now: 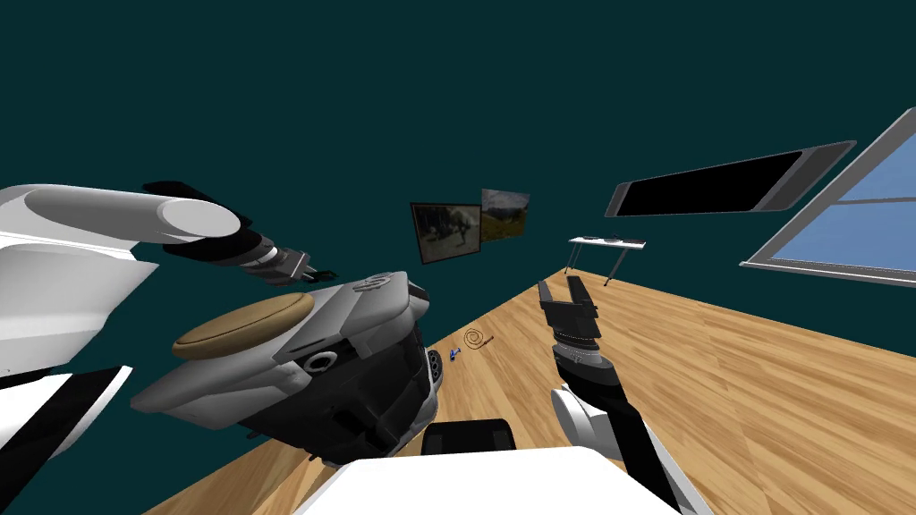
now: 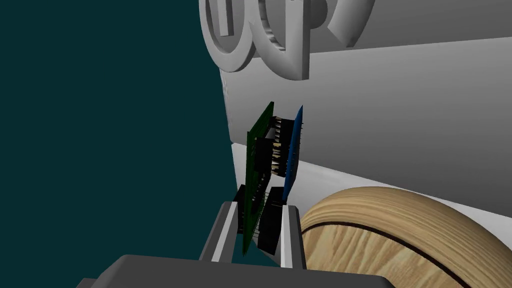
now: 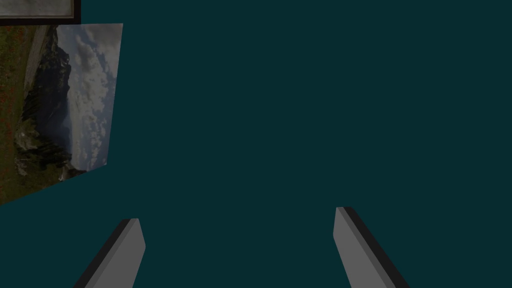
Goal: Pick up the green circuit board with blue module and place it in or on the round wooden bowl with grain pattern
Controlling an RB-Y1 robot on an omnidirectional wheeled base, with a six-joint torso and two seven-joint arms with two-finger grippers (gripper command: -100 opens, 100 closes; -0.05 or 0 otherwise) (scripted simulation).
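Note:
My left gripper (image 2: 257,210) is shut on the green circuit board (image 2: 259,150), which stands on edge between the fingers with its blue module (image 2: 294,150) on one side. Right beside the fingers lies the round wooden bowl (image 2: 395,240) with its grain pattern, on a grey surface. In the head view the left gripper (image 1: 309,268) hovers just above the far rim of the bowl (image 1: 246,324), which sits on top of a grey and black appliance (image 1: 358,358). My right gripper (image 1: 564,291) is raised over the floor, open, with nothing between its fingers (image 3: 122,250).
The grey appliance has raised ring-shaped relief (image 2: 260,35) right behind the board. Small items lie on the wooden floor: a blue piece (image 1: 454,353) and a coiled cord (image 1: 476,339). A small table (image 1: 608,243) stands by the far wall.

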